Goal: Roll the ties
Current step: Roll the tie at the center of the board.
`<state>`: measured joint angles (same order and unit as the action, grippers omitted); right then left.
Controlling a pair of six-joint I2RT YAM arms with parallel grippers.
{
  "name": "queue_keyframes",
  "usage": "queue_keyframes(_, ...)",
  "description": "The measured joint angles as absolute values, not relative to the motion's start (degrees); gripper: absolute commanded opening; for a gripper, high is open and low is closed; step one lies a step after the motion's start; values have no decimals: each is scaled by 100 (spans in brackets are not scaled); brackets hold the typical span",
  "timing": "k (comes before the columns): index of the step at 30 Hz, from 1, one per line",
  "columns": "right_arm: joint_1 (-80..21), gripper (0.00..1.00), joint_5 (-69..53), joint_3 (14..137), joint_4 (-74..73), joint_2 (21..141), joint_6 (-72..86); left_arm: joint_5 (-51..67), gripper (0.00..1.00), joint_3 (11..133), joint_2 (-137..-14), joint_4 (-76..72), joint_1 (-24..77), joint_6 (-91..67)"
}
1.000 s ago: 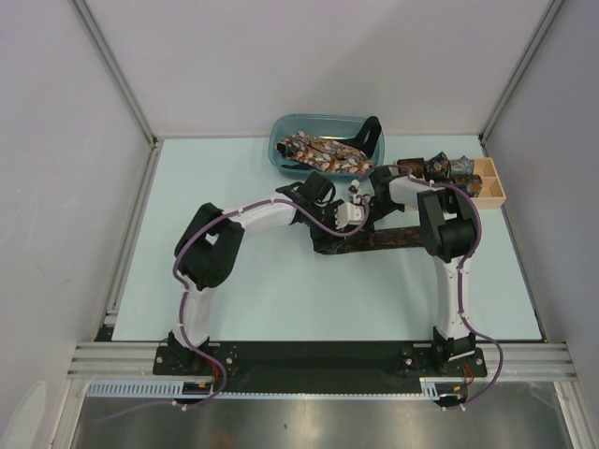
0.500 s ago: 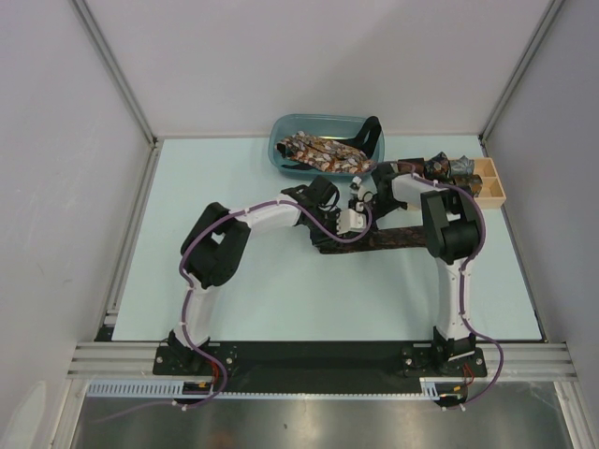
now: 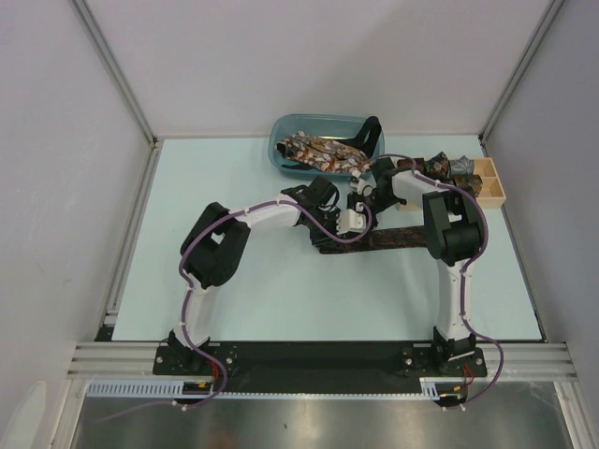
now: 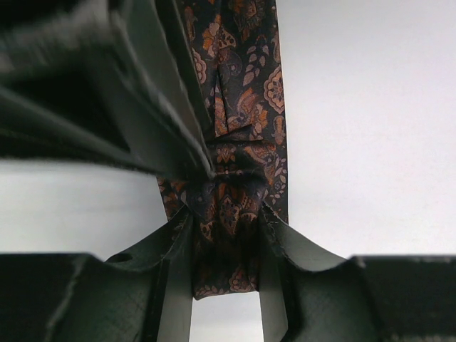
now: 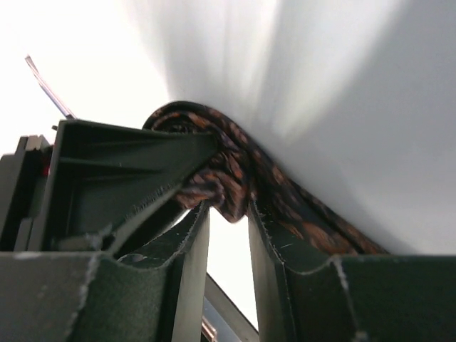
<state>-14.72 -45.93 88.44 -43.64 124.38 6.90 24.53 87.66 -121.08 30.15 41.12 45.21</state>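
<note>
Pinching tie (image 4: 242,142): L hand (image 4: 224,239); R hand (image 5: 228,217) closing.

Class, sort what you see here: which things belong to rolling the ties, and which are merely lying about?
Job: brown tie, pinched by left gripper; loose ties; coiled ties.
Lying about: blue tub under the loose ties; wooden tray holding the coils; purple cables on the arms.
</note>
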Motion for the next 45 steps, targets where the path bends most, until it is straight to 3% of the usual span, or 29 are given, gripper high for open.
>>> queue_keyframes(2,-1525,26,-4580,8877,-4316,12490,701,2456,31,8766,-12108,3015,4112,4521)
queue_keyframes(7,-1625,2,-4453,8892,-4257,12667,690,2458,37,8759,-12105,3017,4112,4517)
queue_keyframes(12,-1688,0,-4366,8917,-4307,12667,615,2550,61,8748,-12095,3028,4069,4486)
queue_keyframes(18,-1721,0,-4228,8958,-4383,12667,528,2683,74,8488,-11832,3208,3763,4287)
queue_keyframes(29,-1719,0,-4182,8982,-4460,12669,462,2882,74,8379,-11657,3199,3651,4040)
queue_keyframes(36,-1715,0,-4185,8982,-4464,12669,432,2917,47,8471,-11736,3201,3669,3918)
queue_keyframes(45,-1702,0,-4191,8982,-4517,12676,423,3009,45,8882,-11747,3365,3813,3848)
